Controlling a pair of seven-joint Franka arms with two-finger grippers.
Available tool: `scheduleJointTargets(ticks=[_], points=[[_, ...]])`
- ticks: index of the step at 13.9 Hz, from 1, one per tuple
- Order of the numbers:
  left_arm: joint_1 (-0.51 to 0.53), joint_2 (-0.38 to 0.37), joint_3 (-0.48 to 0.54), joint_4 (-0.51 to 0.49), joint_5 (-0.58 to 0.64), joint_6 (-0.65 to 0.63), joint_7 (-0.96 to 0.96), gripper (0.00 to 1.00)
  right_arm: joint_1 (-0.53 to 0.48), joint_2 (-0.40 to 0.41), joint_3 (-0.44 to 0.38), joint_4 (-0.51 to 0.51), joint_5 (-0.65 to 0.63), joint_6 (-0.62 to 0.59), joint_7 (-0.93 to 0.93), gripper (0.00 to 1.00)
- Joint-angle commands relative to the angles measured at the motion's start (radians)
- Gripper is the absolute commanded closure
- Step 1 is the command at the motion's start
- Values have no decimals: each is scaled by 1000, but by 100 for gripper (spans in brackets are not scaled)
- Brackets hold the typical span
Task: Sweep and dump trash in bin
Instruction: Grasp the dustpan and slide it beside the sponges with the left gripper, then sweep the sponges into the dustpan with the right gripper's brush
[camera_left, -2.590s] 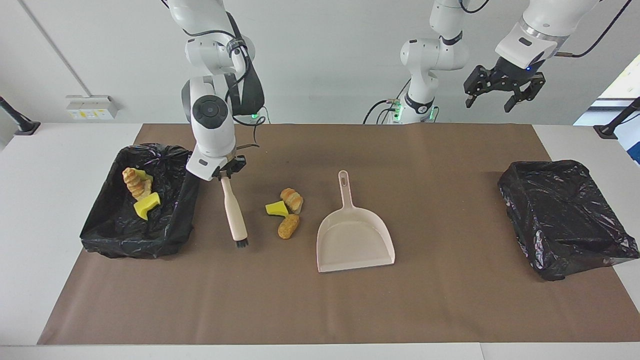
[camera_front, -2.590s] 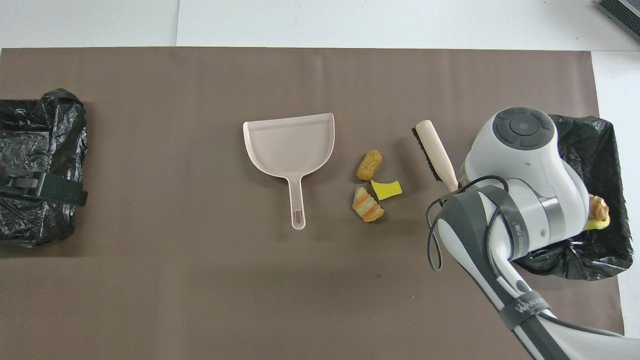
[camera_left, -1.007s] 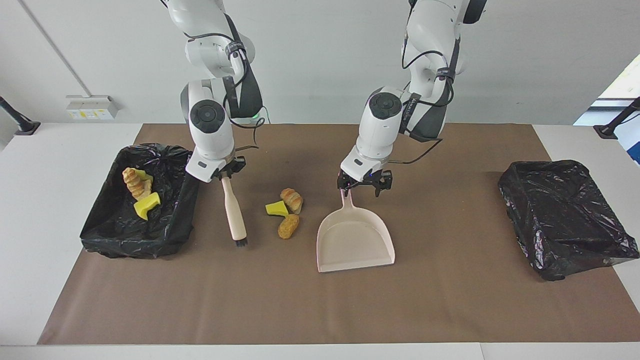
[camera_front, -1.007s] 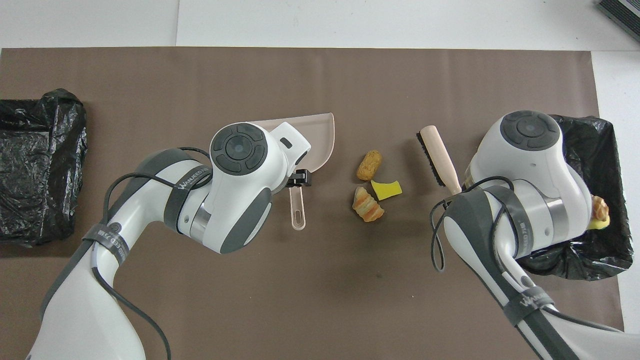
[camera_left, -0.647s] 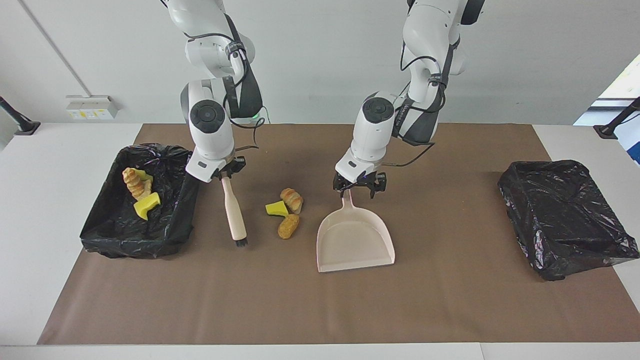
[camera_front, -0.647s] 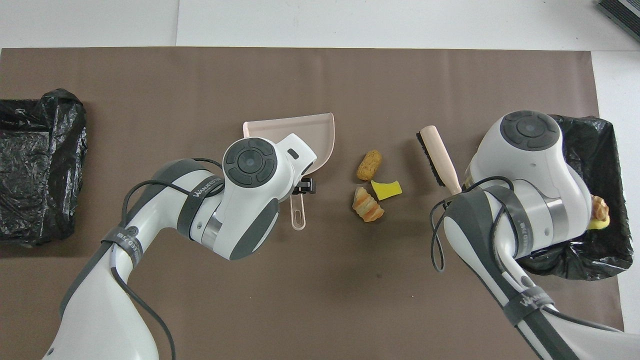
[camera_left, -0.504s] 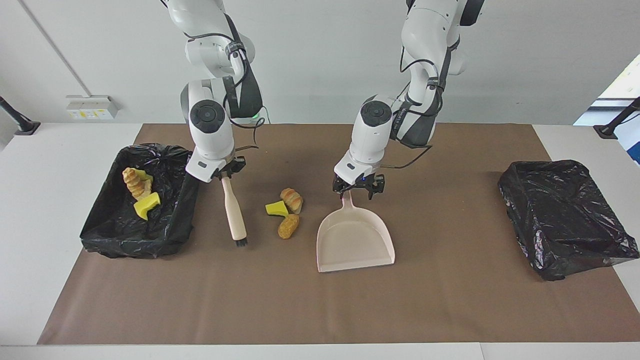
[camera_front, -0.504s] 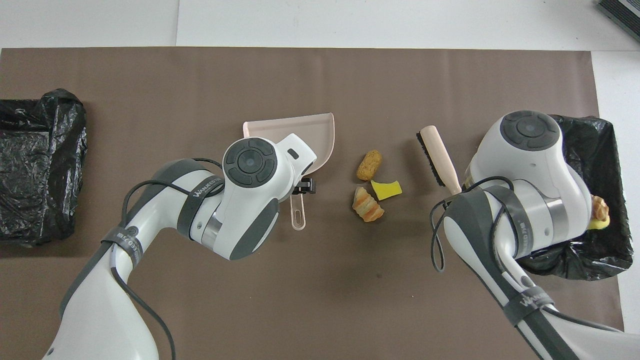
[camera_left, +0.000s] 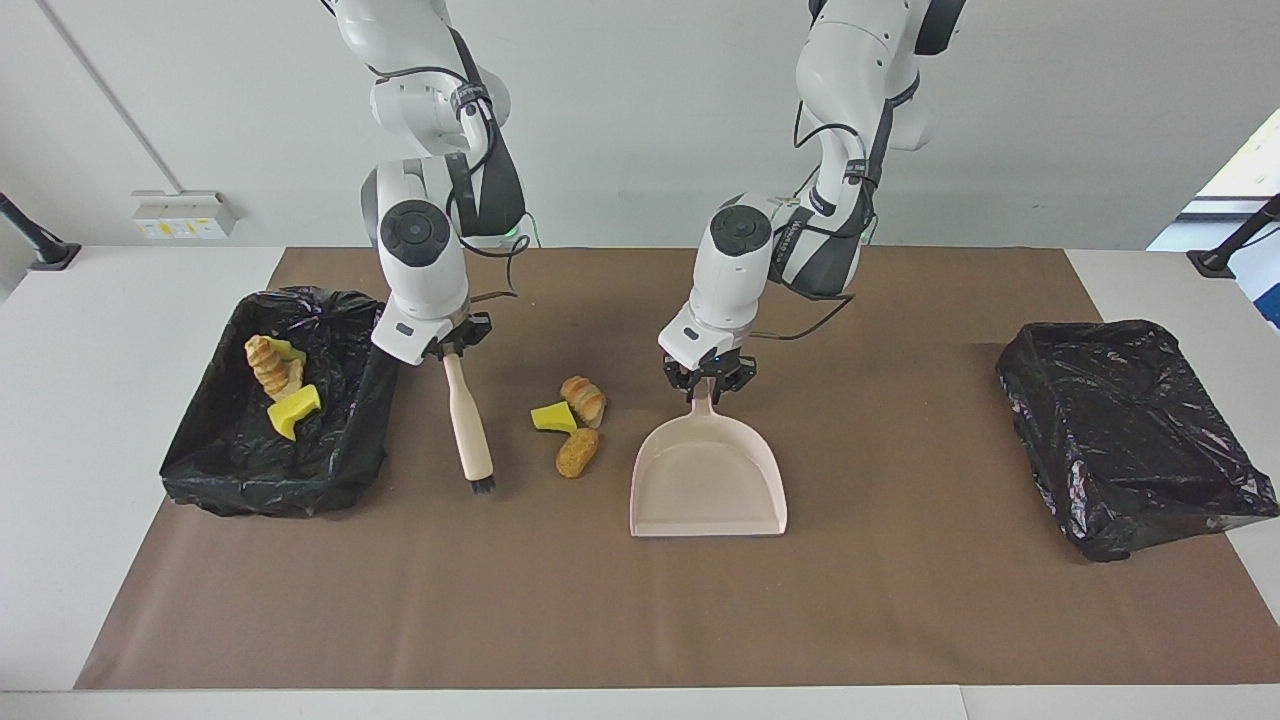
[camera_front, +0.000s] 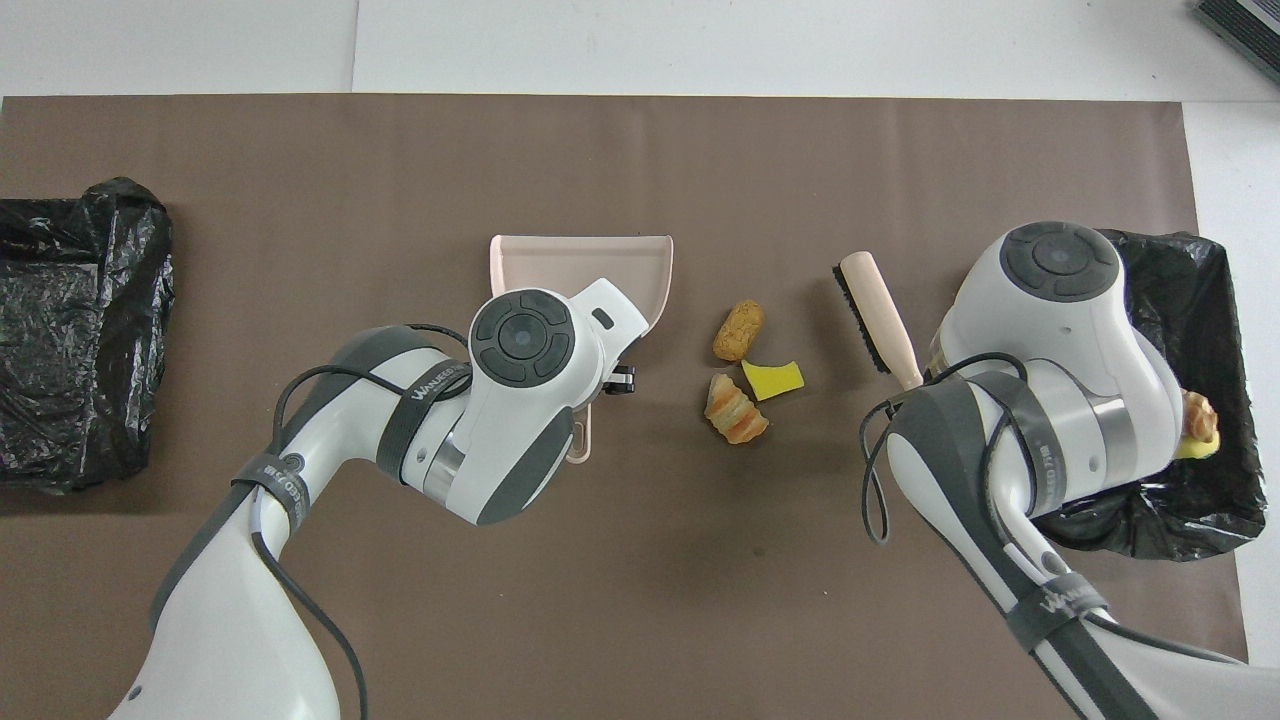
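**Both tools are held, three bits wait on the mat**

The trash (camera_left: 570, 420) on the mat is three small bits: a yellow sponge piece and two bread pieces. They lie between the brush (camera_left: 468, 425) and the pink dustpan (camera_left: 708, 480). More bits sit in the black bin (camera_left: 275, 400). They look light and soft, so a gentle push should move them; no pinching needed.

The left gripper (camera_left: 706, 385) is pinching the dustpan handle. The right gripper (camera_left: 450, 350) is squeezed tight on the brush handle's top.
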Motion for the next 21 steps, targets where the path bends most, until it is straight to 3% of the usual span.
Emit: scheduleJointTargets(ticks=[1, 4, 9, 11, 15, 19, 21], points=[[-7, -24, 15, -5, 21, -17, 131, 98, -18, -16, 11, -21, 15, 26, 13, 100], [10, -100, 25, -2, 21, -178, 347, 100, -5, -28, 11, -27, 18, 12, 72, 100], [13, -145, 25, -12, 121, -338, 553, 100, 1, -91, 15, -140, 139, 15, 163, 100], [27, -168, 25, -18, 123, -386, 778, 100, 66, -68, 15, -152, 152, 38, 279, 100], [21, -191, 24, -72, 126, -372, 1062, 100, 139, -30, 15, -166, 152, 105, 343, 100], [-5, -200, 21, -121, 132, -348, 1078, 100, 202, -13, 21, -165, 176, 148, 317, 100], [-33, -210, 22, -156, 169, -305, 1075, 100, 205, 1, 20, -165, 381, 170, 172, 100]])
